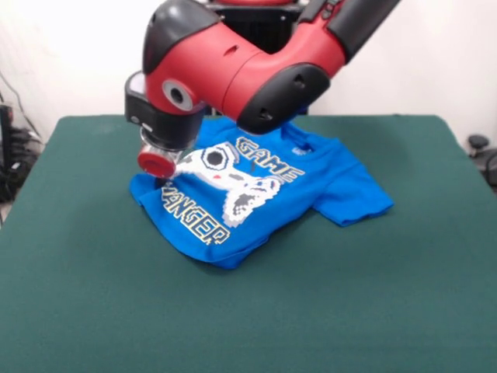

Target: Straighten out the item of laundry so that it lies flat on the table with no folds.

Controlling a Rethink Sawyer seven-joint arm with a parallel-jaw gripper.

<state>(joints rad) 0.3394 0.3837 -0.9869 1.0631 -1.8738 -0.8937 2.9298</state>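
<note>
The item of laundry (256, 194), a bright blue T-shirt, lies print side up near the middle of the table (373, 311), turned at a slant. One sleeve (357, 198) spreads out to the right. Its left part is bunched, so the lower lettering reads only "ANGER", and the near hem (221, 256) looks rolled under. The red and black arm reaches down over the shirt's left side. My gripper (161, 180) sits at the shirt's left edge, right on the cloth, mostly hidden by the wrist and its red disc (157, 162).
Green table surface stretches wide to the left, right and front of the shirt. Dark cables and gear (12, 155) stand beyond the table's left edge, and a dark object (481, 148) shows past the right edge.
</note>
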